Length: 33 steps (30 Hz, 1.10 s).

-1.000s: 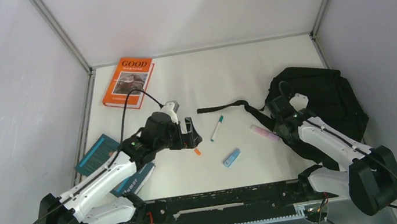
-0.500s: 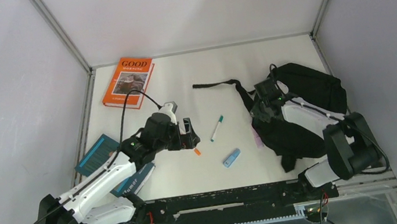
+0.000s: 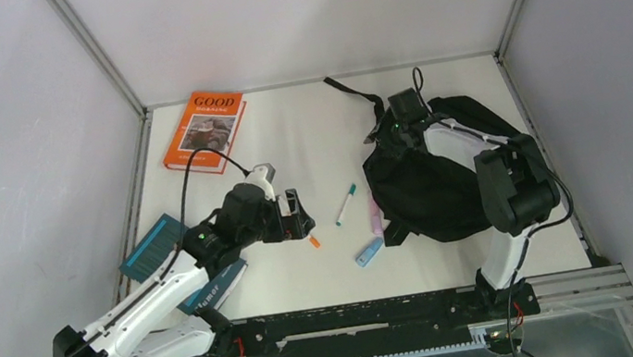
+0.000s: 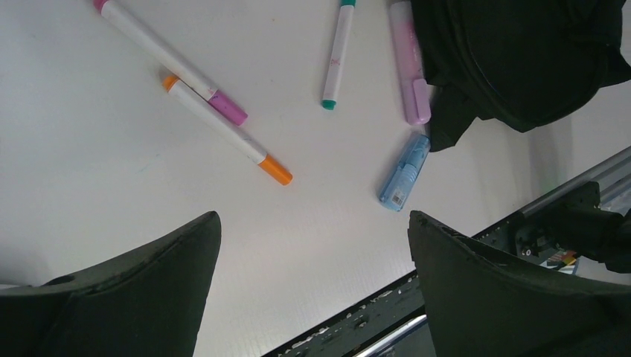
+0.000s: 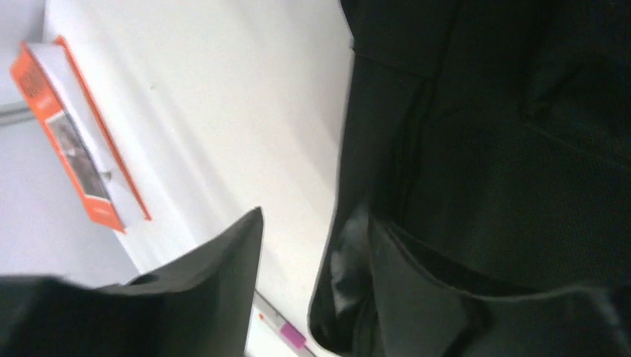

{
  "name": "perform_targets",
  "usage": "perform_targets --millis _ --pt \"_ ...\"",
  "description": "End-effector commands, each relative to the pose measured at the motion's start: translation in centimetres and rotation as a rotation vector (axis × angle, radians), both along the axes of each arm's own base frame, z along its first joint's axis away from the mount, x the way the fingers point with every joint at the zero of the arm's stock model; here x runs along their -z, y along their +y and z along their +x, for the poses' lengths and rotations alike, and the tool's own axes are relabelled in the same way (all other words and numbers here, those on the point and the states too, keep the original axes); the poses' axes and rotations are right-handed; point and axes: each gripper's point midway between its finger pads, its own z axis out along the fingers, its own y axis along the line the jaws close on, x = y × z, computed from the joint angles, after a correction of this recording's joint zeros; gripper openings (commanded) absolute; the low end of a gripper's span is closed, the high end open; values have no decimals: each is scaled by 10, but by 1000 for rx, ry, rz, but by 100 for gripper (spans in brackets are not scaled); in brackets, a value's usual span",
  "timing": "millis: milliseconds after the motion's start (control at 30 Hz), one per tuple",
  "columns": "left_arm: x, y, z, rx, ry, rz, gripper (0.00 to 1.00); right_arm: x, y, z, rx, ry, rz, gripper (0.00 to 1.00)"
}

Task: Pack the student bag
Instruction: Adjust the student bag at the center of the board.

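Nearest: dark "Humor" book point(image 3: 214, 291) and teal book point(image 3: 151, 248) beside the left arm.

Left claw point(image 3: 296, 215) hangs wide and empty over the table point(image 3: 308, 142), the orange marker point(image 3: 314, 242) just beside it. Teal pen point(image 3: 346, 203) and small blue item point(image 3: 368, 251) lie to the right.

The student bag point(image 3: 431, 186) is slumped on the right half of the table, with the pink highlighter point(image 3: 374, 217) at its left edge.

Right claw point(image 3: 394, 125) sits at the bag's far top edge, jaws part-way apart. Fabric lies against one finger, not pinched.

Orange book point(image 3: 205, 131) far left.

Step, as judged: positioning the bag — nothing visibly packed. Next move likely needs the right claw to find the opening and hold it wide — then the left can take a marker.
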Motion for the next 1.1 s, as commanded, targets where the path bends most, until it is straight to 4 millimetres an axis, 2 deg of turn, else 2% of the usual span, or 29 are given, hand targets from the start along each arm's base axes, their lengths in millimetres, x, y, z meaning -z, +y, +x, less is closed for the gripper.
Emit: perform_targets --millis 0,33,67,133,233,300,367,467,633,667,767,867,900,1067 --pt "-9 0 1 -26 -27 -37 100 -70 -2 15 -170 -237 -60 75" --pt "-9 -2 2 -25 -24 -40 100 -80 -7 11 -201 -273 -95 81" --pt "-8 -4 1 -18 -17 -43 100 -93 -12 6 -227 -313 -123 82" --pt "-8 -9 3 -7 -13 -54 100 -106 -25 -4 -266 -354 -192 82" --pt "-12 -18 9 4 -18 -63 100 -112 -50 -26 -310 -361 -330 81" --pt "-12 -23 14 4 -16 -63 100 -107 -56 -46 -383 -334 -377 82" --pt "-12 -30 16 14 -1 -78 100 -94 -73 -68 -360 -232 -421 82" --pt "-13 -43 17 39 14 -111 100 -75 -111 -93 -213 -116 -476 82" --pt "-21 -63 21 74 13 -135 100 -53 -188 -112 98 -22 -370 80" --pt "-25 -66 25 71 6 -137 100 -49 -195 -114 132 -9 -330 80" --pt "-35 -81 47 56 -9 -122 100 -36 -210 -119 223 45 -274 78" --pt "-38 -104 67 76 6 -98 100 -15 -217 -129 293 111 -245 76" --pt "-44 -114 74 89 6 -111 99 -8 -216 -133 306 127 -229 76" --pt "-39 -158 91 168 75 -156 99 32 -193 -162 303 202 -88 76"
